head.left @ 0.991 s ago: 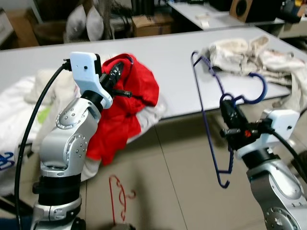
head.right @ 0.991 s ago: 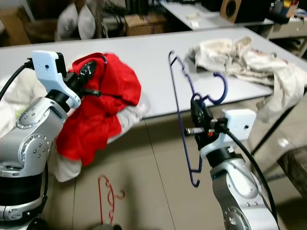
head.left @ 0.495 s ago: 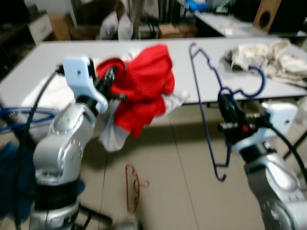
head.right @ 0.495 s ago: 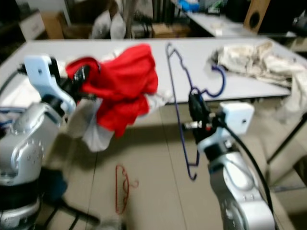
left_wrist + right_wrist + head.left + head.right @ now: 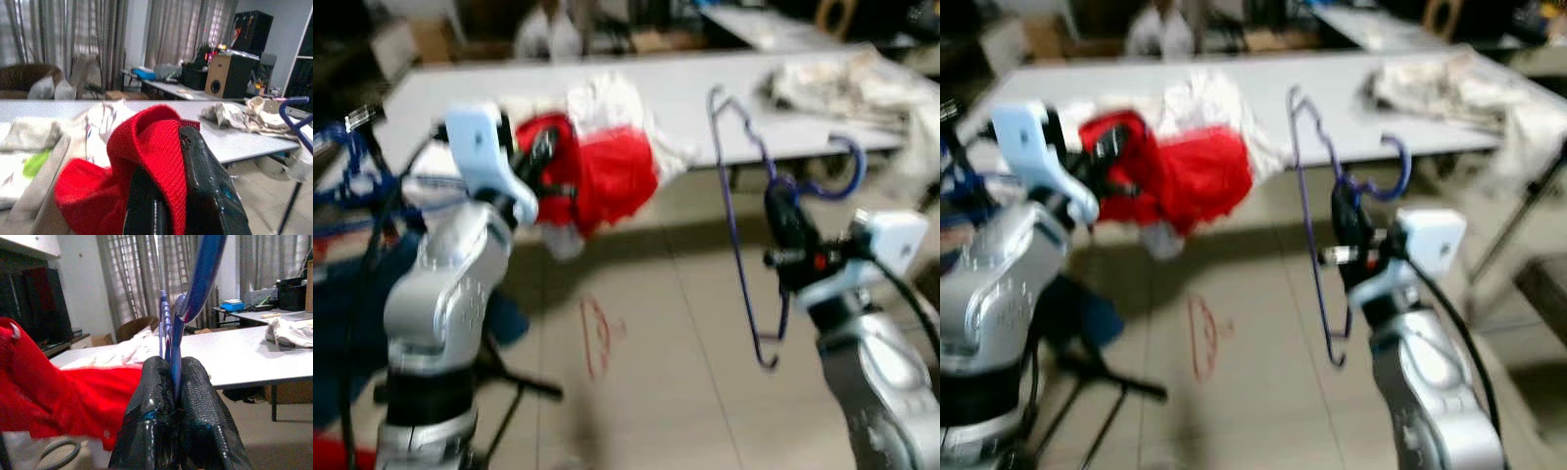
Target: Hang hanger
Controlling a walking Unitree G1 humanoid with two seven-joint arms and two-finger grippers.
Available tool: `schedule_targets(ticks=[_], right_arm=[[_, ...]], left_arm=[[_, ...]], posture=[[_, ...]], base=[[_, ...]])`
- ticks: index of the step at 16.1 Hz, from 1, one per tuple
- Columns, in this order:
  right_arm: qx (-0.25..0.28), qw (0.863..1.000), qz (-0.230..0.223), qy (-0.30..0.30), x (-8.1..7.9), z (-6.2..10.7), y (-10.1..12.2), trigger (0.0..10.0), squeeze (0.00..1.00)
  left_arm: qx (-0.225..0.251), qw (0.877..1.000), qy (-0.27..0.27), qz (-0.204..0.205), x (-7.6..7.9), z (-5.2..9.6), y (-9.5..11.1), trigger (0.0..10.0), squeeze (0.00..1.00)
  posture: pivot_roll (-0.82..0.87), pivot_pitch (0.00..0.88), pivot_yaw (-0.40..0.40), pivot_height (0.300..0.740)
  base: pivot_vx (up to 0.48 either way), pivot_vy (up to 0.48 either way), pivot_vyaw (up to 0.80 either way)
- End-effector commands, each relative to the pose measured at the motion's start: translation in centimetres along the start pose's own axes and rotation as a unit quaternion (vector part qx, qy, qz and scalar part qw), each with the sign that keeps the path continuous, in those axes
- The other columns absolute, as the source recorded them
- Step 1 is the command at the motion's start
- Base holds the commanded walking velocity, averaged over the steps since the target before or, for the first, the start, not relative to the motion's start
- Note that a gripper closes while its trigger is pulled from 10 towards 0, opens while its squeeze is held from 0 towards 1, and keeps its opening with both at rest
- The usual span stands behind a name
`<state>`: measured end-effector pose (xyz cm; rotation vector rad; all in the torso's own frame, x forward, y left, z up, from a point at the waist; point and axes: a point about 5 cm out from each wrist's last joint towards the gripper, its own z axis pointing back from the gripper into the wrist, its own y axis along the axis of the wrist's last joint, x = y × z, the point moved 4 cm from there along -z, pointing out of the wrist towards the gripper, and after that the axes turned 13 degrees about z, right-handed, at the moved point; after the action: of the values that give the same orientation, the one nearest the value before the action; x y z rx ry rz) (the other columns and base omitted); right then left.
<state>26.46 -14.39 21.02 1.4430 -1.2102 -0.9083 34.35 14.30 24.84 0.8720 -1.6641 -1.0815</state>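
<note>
Here the right gripper [image 5: 781, 211] is clamped tight on the blue hanger [image 5: 741, 211], its two fingers [image 5: 200, 401] pressed together on the wire just below the hook. That grip near the neck leaves the hook free at the top and lets the frame hang down toward the floor, which is probably how it needs to be carried to a rail. The hanger is held in the air on the right, nearer than the table [image 5: 685, 83] edge.

On the left, the left gripper [image 5: 540, 157] is closed on a red garment [image 5: 607, 171], a fold of the knit pinched between its fingers [image 5: 205, 191]. The cloth is lifted clear of the floor and droops from the gripper, with something white bunched against it; holding it up keeps it ready to go onto the hanger, though the two are apart for now.

Farther right on the table lies a pale heap of clothes [image 5: 842, 83]. A red hanger [image 5: 597, 333] lies on the floor between the arms. At the far left a rail with blue hangers [image 5: 352, 166] shows, blurred; it may be where the hanging is meant to happen, but I cannot tell.
</note>
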Motion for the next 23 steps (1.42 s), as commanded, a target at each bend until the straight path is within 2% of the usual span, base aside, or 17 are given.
schedule_targets(ticks=[1,7,8,10,12,15,18,20,21,23], right_arm=[[0.012,1.000,0.007,-0.001,0.0,-0.1,0.7,10.0,0.00],[0.012,1.000,0.007,-0.001,0.0,-0.1,0.7,10.0,0.00],[-0.047,0.999,0.012,-0.007,0.3,0.9,-2.1,10.0,0.00],[-0.154,0.988,0.030,-0.011,0.5,2.9,-6.9,10.0,0.00],[-0.160,0.986,0.036,-0.004,0.3,2.9,-7.2,10.0,0.00],[-0.162,0.986,0.027,-0.001,0.0,3.5,-7.2,10.0,0.00],[-0.162,0.986,0.040,-0.006,0.2,3.5,-7.5,10.0,0.00],[-0.168,0.983,0.069,0.010,0.0,3.5,-7.6,10.0,0.00],[-0.171,0.984,0.059,0.008,0.1,3.6,-7.8,10.0,0.00],[-0.167,0.983,0.076,-0.003,0.6,3.3,-7.7,10.0,0.00]], left_arm=[[0.007,1.000,-0.005,-0.001,0.2,0.0,0.4,10.0,0.00],[0.007,1.000,-0.005,-0.001,0.2,0.0,0.4,10.0,0.00],[-0.052,0.998,0.027,-0.019,-1.4,2.3,-3.9,10.0,0.00],[-0.150,0.985,0.067,-0.049,-3.2,6.7,-10.4,10.0,0.00],[-0.146,0.987,0.056,-0.033,-2.9,6.4,-10.2,10.0,0.00],[-0.111,0.992,0.037,-0.051,-2.3,6.0,-9.0,10.0,0.00],[-0.116,0.991,0.040,-0.053,-2.3,6.2,-9.8,10.0,0.00],[-0.115,0.991,0.037,-0.053,-2.2,6.2,-9.7,10.0,0.00],[-0.113,0.991,0.039,-0.056,-2.3,6.2,-9.8,10.0,0.00],[-0.106,0.991,0.046,-0.062,-2.4,6.0,-9.7,10.0,0.00]], posture=[[-0.01,0.000,0.018,0.740],[-0.01,0.000,0.018,0.740],[0.01,0.000,-0.018,0.740],[0.01,0.000,-0.014,0.740],[0.01,0.003,-0.007,0.740],[0.01,0.007,-0.003,0.740],[0.00,0.014,0.002,0.740],[0.00,0.019,0.001,0.740],[0.00,0.022,0.001,0.740],[0.00,0.029,0.000,0.740]], base=[[-0.277,0.000,0.00],[-0.277,0.000,0.00],[0.000,-0.356,0.00],[0.000,-0.356,0.00],[0.000,0.000,0.00],[0.000,0.000,0.00],[0.000,0.000,0.00],[0.000,0.000,0.00],[0.000,0.000,0.00],[0.000,0.000,0.80]])
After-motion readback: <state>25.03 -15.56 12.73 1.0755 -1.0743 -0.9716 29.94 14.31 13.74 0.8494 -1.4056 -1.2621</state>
